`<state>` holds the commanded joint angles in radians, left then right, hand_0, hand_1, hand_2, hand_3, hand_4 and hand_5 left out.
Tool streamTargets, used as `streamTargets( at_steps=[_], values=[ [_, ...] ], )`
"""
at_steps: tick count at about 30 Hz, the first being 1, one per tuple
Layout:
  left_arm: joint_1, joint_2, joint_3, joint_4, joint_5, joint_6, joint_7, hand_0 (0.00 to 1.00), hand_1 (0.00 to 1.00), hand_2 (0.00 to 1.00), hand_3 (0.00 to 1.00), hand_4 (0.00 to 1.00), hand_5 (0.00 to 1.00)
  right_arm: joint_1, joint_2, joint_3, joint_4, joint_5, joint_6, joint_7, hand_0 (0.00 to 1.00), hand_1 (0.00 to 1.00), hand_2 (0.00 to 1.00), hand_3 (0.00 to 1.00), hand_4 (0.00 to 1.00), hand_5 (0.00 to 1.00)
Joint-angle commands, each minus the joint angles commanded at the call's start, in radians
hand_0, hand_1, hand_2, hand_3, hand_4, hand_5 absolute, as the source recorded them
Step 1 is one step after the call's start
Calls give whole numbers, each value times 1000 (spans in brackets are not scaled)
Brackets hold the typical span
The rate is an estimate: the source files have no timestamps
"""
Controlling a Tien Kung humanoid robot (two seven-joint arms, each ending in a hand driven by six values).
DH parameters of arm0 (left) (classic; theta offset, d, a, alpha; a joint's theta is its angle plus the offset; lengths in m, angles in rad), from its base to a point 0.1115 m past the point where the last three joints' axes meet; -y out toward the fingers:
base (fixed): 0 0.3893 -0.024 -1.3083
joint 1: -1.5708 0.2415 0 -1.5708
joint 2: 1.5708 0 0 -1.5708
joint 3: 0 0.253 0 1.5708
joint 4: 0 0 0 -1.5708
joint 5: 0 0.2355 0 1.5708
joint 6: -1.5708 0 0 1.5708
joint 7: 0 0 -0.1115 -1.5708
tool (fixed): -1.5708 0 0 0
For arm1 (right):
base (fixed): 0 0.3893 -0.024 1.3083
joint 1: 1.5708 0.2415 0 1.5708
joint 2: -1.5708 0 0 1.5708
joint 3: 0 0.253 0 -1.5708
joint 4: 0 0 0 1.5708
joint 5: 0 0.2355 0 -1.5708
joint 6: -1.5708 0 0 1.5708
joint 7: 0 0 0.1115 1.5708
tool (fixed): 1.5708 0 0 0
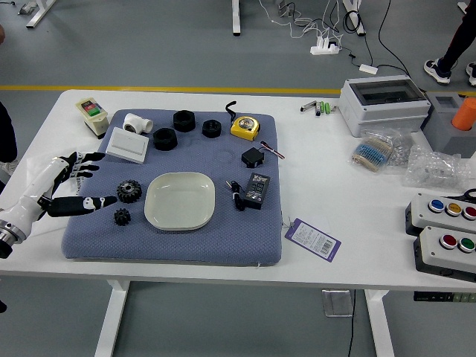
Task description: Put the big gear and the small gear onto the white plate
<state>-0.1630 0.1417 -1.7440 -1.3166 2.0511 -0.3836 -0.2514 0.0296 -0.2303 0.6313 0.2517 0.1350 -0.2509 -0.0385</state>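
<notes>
Reaching in from the left, my left hand [93, 182] has its fingers spread and holds nothing; its lowest finger points at the gap left of the gears. The big black gear [129, 191] lies on the blue mat just right of the fingertips. Below it, the small black gear [122, 216] also lies on the mat. To the right of both gears is the white plate [180, 201], with nothing on it. My right hand is out of view.
On the blue mat [223, 249] are several black rolls [184, 120], a white box [127, 145], a yellow tape measure [245, 127] and a black adapter [256, 191]. A purple tag [313, 239] lies right of it. Button boxes [448, 248] stand far right.
</notes>
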Motion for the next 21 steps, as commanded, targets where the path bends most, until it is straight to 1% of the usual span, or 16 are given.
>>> streamTargets(
  at_steps=[1,2,4,5,6,12,21],
  values=[
    [-1,1,3,0,32,0,-1,634,687,738,787,923,2,0,0,0,0,0,0,0,714,716,761,570,807,669],
    [-9,10,17,6,52,5,-3,634,687,738,787,923,2,1,0,0,0,0,0,0,714,716,761,570,807,669],
    [-21,23,49,16,137,14,-8,634,687,738,787,923,2,1,0,0,0,0,-1,-1,714,716,761,570,807,669],
    [-29,32,69,24,175,26,-13,634,687,738,787,923,2,1,-1,0,0,-1,-1,-1,714,716,761,570,807,669],
    [-33,37,80,29,215,32,-16,589,663,739,796,896,2,1,-1,0,0,0,-1,-1,714,715,759,570,806,669],
    [-47,63,139,40,218,48,-19,596,669,744,799,891,2,0,-1,-4,0,3,-2,-1,714,715,758,570,806,667],
    [-44,73,197,52,218,61,-19,584,669,744,799,881,2,-1,1,-15,-1,7,-3,-2,712,714,758,570,805,665]
  ],
)
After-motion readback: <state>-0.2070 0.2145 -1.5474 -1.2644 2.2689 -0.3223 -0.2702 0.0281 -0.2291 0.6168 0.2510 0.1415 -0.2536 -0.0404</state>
